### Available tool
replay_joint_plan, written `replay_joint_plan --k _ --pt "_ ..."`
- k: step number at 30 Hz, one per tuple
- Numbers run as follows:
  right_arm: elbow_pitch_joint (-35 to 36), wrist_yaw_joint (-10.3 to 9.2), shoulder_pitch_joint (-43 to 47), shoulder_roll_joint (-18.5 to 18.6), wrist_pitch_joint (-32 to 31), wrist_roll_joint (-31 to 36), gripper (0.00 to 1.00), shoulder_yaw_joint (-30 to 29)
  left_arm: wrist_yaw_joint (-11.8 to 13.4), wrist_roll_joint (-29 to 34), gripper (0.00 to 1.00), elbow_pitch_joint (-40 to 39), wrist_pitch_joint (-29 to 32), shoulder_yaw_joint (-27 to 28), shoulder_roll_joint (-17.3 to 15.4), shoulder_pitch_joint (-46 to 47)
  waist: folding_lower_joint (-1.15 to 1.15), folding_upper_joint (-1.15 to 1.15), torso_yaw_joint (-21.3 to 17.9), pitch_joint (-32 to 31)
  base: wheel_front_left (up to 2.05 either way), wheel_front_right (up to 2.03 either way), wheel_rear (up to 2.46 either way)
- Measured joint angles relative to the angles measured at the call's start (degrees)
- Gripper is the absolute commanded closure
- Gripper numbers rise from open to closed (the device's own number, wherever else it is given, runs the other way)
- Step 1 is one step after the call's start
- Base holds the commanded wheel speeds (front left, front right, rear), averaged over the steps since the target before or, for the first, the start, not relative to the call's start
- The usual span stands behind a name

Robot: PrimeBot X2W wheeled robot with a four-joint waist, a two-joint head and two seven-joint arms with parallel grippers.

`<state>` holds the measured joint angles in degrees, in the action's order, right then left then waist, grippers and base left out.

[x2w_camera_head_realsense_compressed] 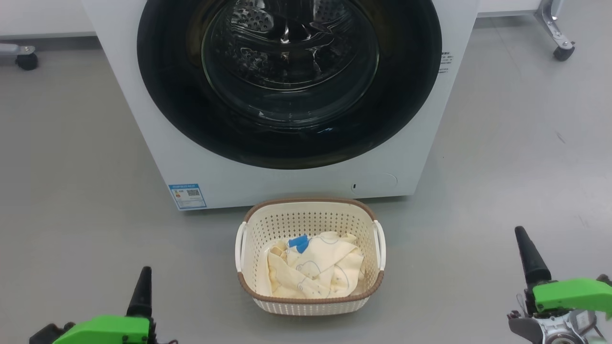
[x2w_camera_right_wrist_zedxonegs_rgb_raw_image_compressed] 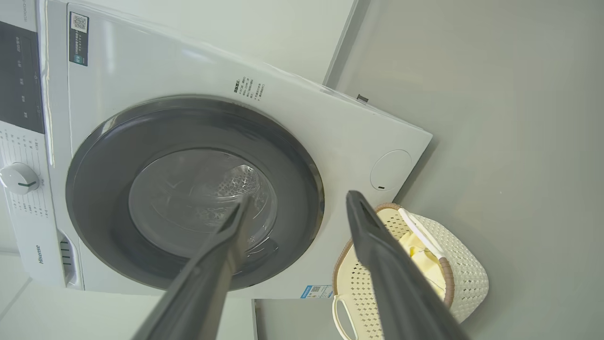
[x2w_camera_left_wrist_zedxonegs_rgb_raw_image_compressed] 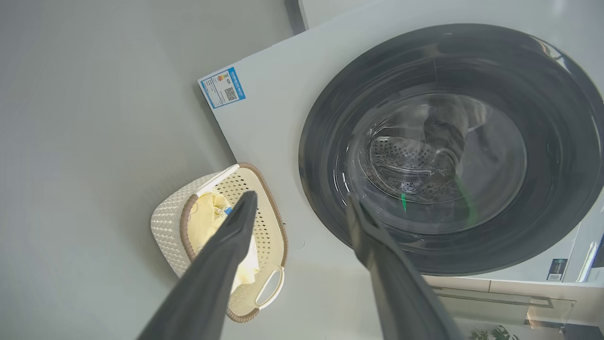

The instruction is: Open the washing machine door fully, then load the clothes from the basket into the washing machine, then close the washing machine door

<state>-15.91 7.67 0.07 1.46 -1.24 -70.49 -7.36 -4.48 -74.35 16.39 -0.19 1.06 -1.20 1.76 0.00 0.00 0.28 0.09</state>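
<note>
The white washing machine [x2w_camera_head_realsense_compressed: 143, 119] stands ahead with its round black-rimmed door [x2w_camera_head_realsense_compressed: 289, 81] lying flush against its front, the steel drum showing through the glass. On the floor before it sits the cream basket [x2w_camera_head_realsense_compressed: 311, 220], holding the pale yellow clothes [x2w_camera_head_realsense_compressed: 315, 270] with a blue patch. My left gripper [x2w_camera_left_wrist_zedxonegs_rgb_raw_image_compressed: 301, 196] is open and empty, low and left of the basket; one of its dark fingers [x2w_camera_head_realsense_compressed: 142, 291] rises at the lower left. My right gripper [x2w_camera_right_wrist_zedxonegs_rgb_raw_image_compressed: 298, 196] is also open and empty, low and right of the basket, its finger [x2w_camera_head_realsense_compressed: 530, 260] at the lower right.
Grey floor lies to both sides of the machine and basket. A caster wheel [x2w_camera_head_realsense_compressed: 26, 59] stands at the far left and another caster on a metal leg [x2w_camera_head_realsense_compressed: 563, 51] at the far right. The machine's dial [x2w_camera_right_wrist_zedxonegs_rgb_raw_image_compressed: 19, 178] and control panel show in the right wrist view.
</note>
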Motion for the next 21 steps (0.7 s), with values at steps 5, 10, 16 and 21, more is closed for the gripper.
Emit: replay_joint_plan --k 5,10,16,21 --pt "0.68 0.0 -0.41 0.02 1.01 4.88 0.0 -0.01 0.13 5.2 0.0 -1.02 -0.93 -0.14 0.01 0.18 0.0 0.0 0.17 -0.01 0.0 0.0 0.0" --pt "1.1 0.0 -0.41 0.05 1.76 8.94 0.0 0.01 0.52 9.12 0.0 -1.58 -1.82 -0.47 0.01 0.19 0.0 0.0 0.26 0.01 0.0 0.0 0.0" --pt "1.68 0.0 -0.45 0.31 2.85 16.08 0.0 0.46 0.99 16.58 0.0 -2.75 -2.9 -1.27 0.01 0.19 0.0 0.0 0.37 0.08 0.0 0.0 0.0" --pt "1.89 0.0 -0.48 0.54 3.75 20.94 0.0 1.58 1.07 21.76 0.0 -3.43 -3.61 -1.85 0.0 0.19 0.0 0.0 0.37 0.13 0.0 0.0 0.0"
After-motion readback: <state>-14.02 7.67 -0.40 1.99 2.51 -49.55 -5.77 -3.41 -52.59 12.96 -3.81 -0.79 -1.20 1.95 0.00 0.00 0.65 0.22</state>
